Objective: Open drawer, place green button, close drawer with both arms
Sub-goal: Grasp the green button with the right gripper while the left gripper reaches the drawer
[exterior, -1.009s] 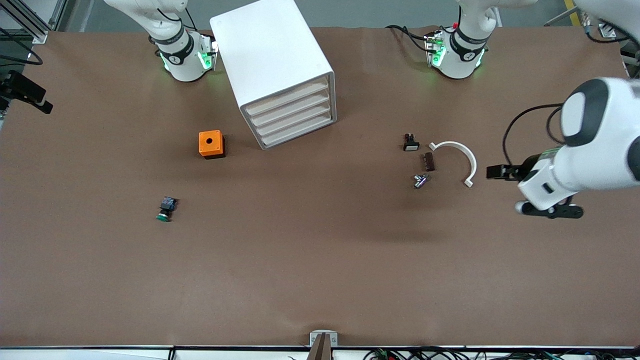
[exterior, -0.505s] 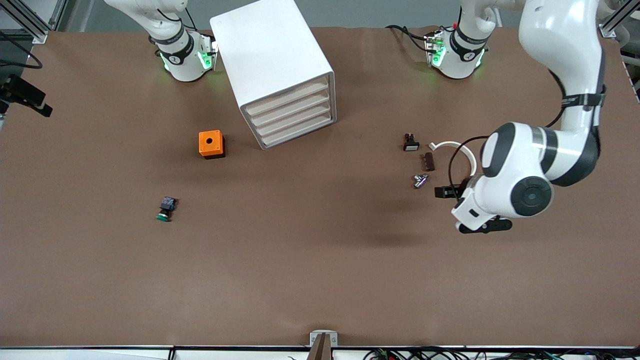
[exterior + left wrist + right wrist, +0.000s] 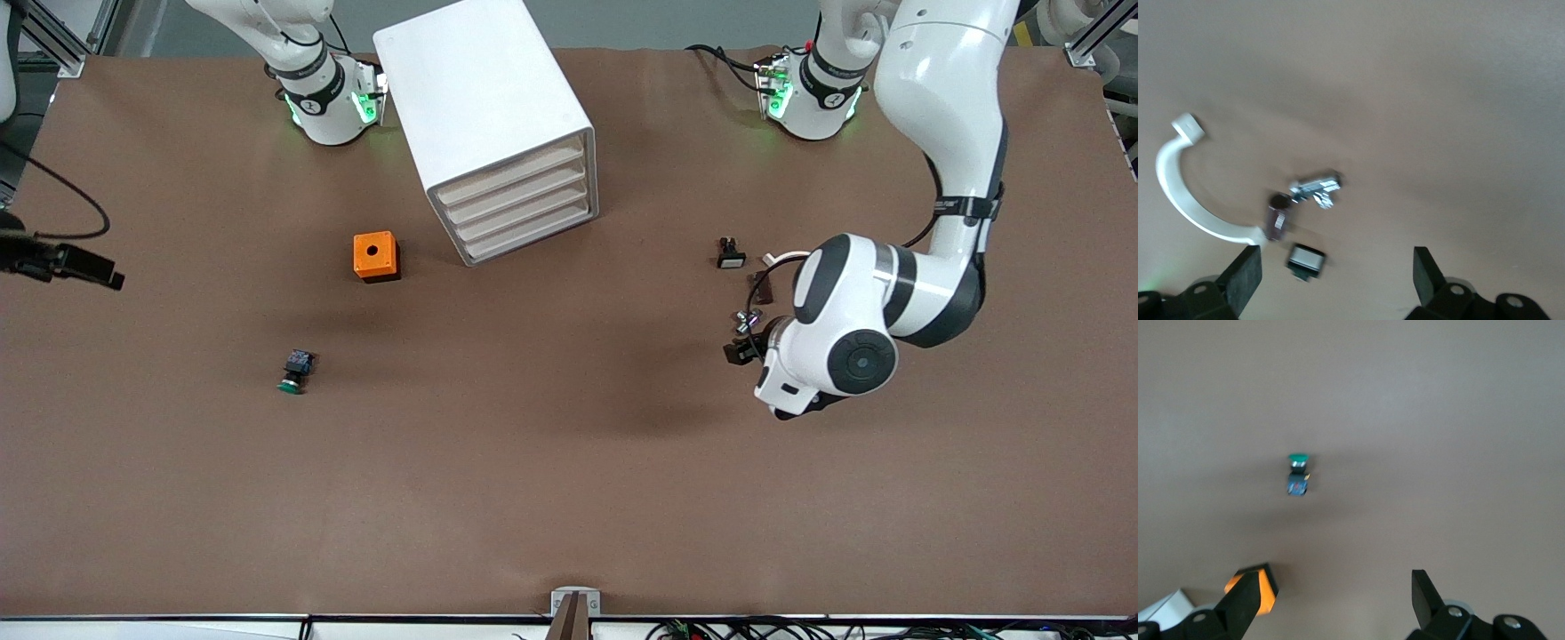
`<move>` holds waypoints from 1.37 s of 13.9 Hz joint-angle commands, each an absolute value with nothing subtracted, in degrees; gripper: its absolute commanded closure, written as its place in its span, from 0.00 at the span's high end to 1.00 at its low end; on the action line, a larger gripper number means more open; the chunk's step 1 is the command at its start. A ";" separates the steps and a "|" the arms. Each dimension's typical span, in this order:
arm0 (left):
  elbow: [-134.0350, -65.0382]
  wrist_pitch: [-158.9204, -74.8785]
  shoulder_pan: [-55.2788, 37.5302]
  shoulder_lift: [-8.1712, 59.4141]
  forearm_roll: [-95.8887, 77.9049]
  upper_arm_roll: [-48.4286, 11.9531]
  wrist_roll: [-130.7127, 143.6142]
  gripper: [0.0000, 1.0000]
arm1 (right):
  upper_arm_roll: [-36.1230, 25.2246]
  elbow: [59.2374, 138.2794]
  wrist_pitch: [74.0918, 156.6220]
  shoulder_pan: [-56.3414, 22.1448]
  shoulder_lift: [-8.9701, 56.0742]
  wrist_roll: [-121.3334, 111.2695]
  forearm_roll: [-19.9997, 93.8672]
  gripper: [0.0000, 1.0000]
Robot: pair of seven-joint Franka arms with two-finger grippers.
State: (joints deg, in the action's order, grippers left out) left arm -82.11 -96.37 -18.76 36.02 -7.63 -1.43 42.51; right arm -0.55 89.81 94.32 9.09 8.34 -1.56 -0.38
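Starting at the right arm's end of the counter point(image 3: 569, 444): the right claw point(image 3: 1335, 597) hangs in the air over bare brown surface, fingers spread wide apart with nothing between them. Its wrist view looks straight down on the button point(image 3: 294, 372).

The button lies on its side on the counter, out in the open, green cap pointing toward the front camera, black-blue body trailing away from it. It sits nearer to that camera than the orange cube point(image 3: 375, 256) and well apart from it.

Next along, the white cabinet point(image 3: 480, 98) stands at an angle near the right arm's base. All four drawers sit flush, and the drawer point(image 3: 533, 233) at the bottom is shut.

On toward the left arm's end there is a little cluster of parts: a black white-capped button point(image 3: 731, 256), a brown piece point(image 3: 758, 284), a small silver piece point(image 3: 745, 318) and a white curved piece point(image 3: 1178, 193) partly covered by the arm in the front view.

The left arm reaches over that cluster. The left claw point(image 3: 1335, 273) is in the air above it, fingers wide apart, gripping nothing, with the parts in plain sight in its wrist view.
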 commanded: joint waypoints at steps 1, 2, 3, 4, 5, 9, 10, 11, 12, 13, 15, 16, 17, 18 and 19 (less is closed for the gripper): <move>-79.10 -95.71 -20.21 38.67 -13.07 -1.14 49.02 1.00 | 0.18 88.58 96.04 9.41 10.27 -1.67 -0.09 1.00; -79.19 -95.54 -20.56 39.28 -15.44 -1.06 52.18 1.00 | 0.26 90.77 99.54 8.88 10.63 -1.58 -0.09 1.00; -79.19 -95.54 -20.65 39.90 -17.03 -1.05 55.08 1.00 | 0.26 93.14 102.71 8.70 11.16 -0.62 0.09 1.00; -79.10 -95.62 -20.74 40.51 -18.62 -1.23 57.54 1.00 | 0.35 95.77 106.05 8.27 11.34 1.91 0.09 1.00; -79.10 -95.71 -21.61 41.04 -20.89 -1.14 58.87 1.00 | 0.35 98.67 109.56 6.52 11.34 5.76 0.09 1.00; -77.79 -95.80 -23.90 43.85 -30.47 -1.14 68.86 1.00 | 0.35 109.31 122.66 4.05 11.51 10.55 -0.09 1.00; -77.17 -95.80 -24.43 44.47 -33.02 -1.14 72.82 1.00 | 0.35 112.12 126.96 4.04 11.77 10.55 -0.09 1.00; -77.08 -95.80 -24.87 44.73 -35.66 -1.14 76.78 1.00 | 0.35 114.85 131.44 3.96 12.39 10.55 -0.09 1.00; -77.08 -95.80 -25.22 45.17 -37.86 -1.23 80.30 1.00 | 0.35 117.31 135.75 3.78 13.00 10.55 -0.09 1.00; -77.08 -95.54 -25.66 45.52 -40.32 -1.23 84.86 1.00 | 0.35 119.16 139.36 3.43 14.05 10.63 -0.09 1.00; -77.08 -95.10 -25.49 47.10 -44.62 -1.23 93.22 1.00 | 0.35 121.11 144.47 3.34 16.34 10.90 0.00 1.00; -77.08 -93.97 -25.58 47.89 -47.35 -1.23 96.47 1.00 | 0.44 122.16 146.49 3.25 17.22 11.07 0.00 1.00; -77.08 -92.39 -25.75 48.68 -49.46 -1.32 99.46 1.00 | 0.44 123.30 149.21 2.99 18.27 11.16 0.00 1.00; -77.17 -91.59 -26.36 49.04 -50.79 -2.19 102.71 1.00 | 0.44 124.01 151.33 2.64 19.59 11.86 0.00 1.00; -77.17 -91.32 -26.63 49.48 -51.15 -3.15 105.96 1.00 | 0.44 124.19 153.00 2.11 20.82 13.61 0.00 1.00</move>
State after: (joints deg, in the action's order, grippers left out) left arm -78.70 -92.85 -25.73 48.04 -49.26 -2.04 99.88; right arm 0.37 123.03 149.80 3.05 19.35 10.81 -0.11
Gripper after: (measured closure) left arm 0.000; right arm 0.000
